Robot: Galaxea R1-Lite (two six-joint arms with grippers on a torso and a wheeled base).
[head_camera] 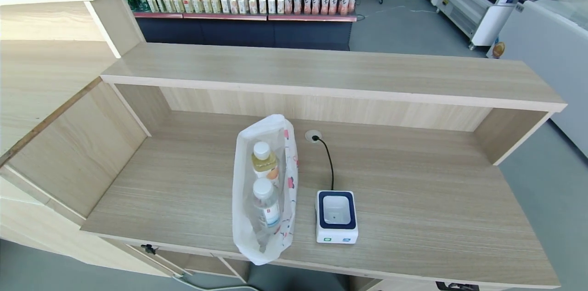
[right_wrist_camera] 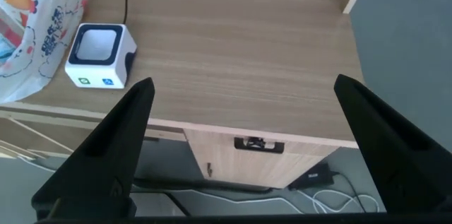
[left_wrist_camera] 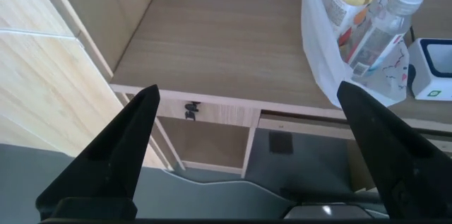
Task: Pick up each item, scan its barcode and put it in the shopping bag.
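Bagging looks finished: the yellow drink bottle (head_camera: 265, 162) and clear bottle (head_camera: 267, 204) stand in the shopping bag (head_camera: 243, 231) just beside the barcode scanner (head_camera: 336, 215), so the left gripper (left_wrist_camera: 247, 90) and right gripper (right_wrist_camera: 244, 81), both spread open and empty short of the scanner, should probably just keep clear.

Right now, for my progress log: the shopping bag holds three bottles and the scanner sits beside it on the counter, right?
No: the head view shows the shopping bag holding two bottles, a yellow bottle and a clear bottle. The scanner sits beside it on the counter.
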